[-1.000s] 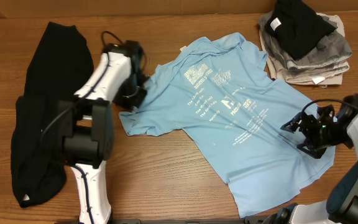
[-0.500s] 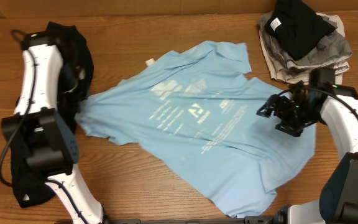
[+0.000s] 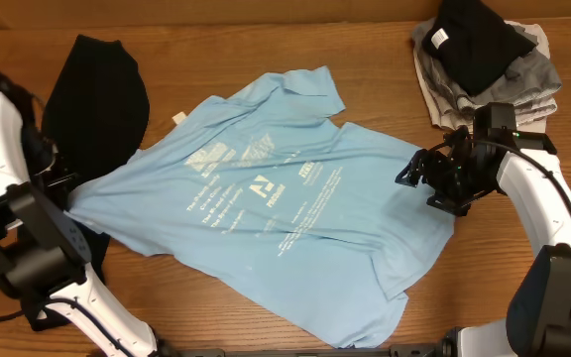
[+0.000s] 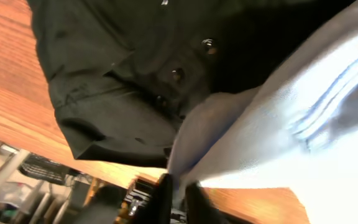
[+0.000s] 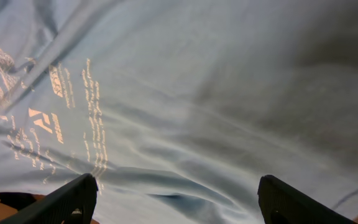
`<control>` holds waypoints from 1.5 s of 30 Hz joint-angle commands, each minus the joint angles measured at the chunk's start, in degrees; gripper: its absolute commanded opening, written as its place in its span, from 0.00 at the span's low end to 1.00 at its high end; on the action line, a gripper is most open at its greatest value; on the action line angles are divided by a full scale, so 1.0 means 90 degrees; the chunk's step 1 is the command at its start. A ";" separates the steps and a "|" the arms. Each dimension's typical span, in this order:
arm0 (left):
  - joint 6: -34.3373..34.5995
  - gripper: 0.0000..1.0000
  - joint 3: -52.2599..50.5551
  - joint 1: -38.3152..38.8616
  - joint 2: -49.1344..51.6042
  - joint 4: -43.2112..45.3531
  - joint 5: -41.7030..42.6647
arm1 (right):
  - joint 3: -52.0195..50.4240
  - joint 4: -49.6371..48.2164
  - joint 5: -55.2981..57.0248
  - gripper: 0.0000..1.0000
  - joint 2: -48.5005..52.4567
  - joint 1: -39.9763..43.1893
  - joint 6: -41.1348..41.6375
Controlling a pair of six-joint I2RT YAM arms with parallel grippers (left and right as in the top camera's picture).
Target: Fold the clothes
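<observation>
One garment in work: a light blue T-shirt (image 3: 266, 228) is spread print-up across the middle of the table (image 3: 380, 50), slanting from 9 toward 5 o'clock. It is wrinkled and no fold has been made.
Left gripper (image 4: 178, 194): it is clenched on a bunched edge of the T-shirt at 9 o'clock, as the wrist view shows.
Right gripper (image 3: 434, 183): it is held with its jaws spread wide over the T-shirt's edge at 3 o'clock, and nothing is grasped.
Done: a stack of clothes (image 3: 484, 69), seemingly folded, is seen at 1 o'clock.
Remaining: the T-shirt is judged to need flattening and every one of its folds. A black garment (image 3: 97, 99) at 10 o'clock lies unfolded.
Change since a second ago: the T-shirt has been dragged toward 9 o'clock and stretched flatter. The left gripper has been carried from near the centre to the table's left edge. The right gripper has been moved from 4 up to 3 o'clock.
</observation>
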State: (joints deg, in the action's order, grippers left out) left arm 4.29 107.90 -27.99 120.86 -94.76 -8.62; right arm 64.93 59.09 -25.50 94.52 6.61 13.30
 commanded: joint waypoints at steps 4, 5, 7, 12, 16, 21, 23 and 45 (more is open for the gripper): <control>-0.0311 0.66 0.0447 0.0248 -0.0158 -0.0039 0.0534 | 0.0177 -0.0051 -0.0007 0.87 0.0012 -0.0024 0.0022; -0.0403 0.69 0.0527 0.0350 -0.0158 -0.0039 0.0583 | 0.0177 -0.0053 -0.0007 0.89 0.0012 -0.0024 0.0015; -0.0544 0.73 0.0760 0.0593 -0.0158 -0.0068 0.0610 | 0.0177 -0.0056 0.0002 0.90 0.0012 -0.0022 -0.0002; -0.1151 0.79 0.1695 0.1588 -0.0158 -0.0070 0.0636 | 0.0219 -0.0051 0.0068 0.90 0.0012 -0.0019 -0.0024; -0.2217 0.93 0.2212 0.2900 -0.0155 0.0867 0.0838 | 0.0415 -0.0024 0.0063 0.90 0.0012 -0.0019 -0.0117; -0.3424 1.00 0.2195 0.4250 0.0046 0.2465 0.0891 | 0.0687 0.0170 0.0321 0.91 0.0012 -0.0019 -0.0170; -0.3708 1.00 0.2195 0.4619 0.0209 0.3019 0.0884 | 0.0733 0.0192 0.0425 0.91 0.0012 -0.0019 -0.0192; -0.4512 0.96 0.2195 0.5569 0.2584 0.6390 0.0447 | 0.0733 0.0253 0.0833 0.93 0.0012 -0.0019 -0.0187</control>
State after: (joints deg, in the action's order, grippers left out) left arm -34.46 126.91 21.41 143.22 -37.63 -4.14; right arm 70.08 61.52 -19.03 94.52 6.61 11.97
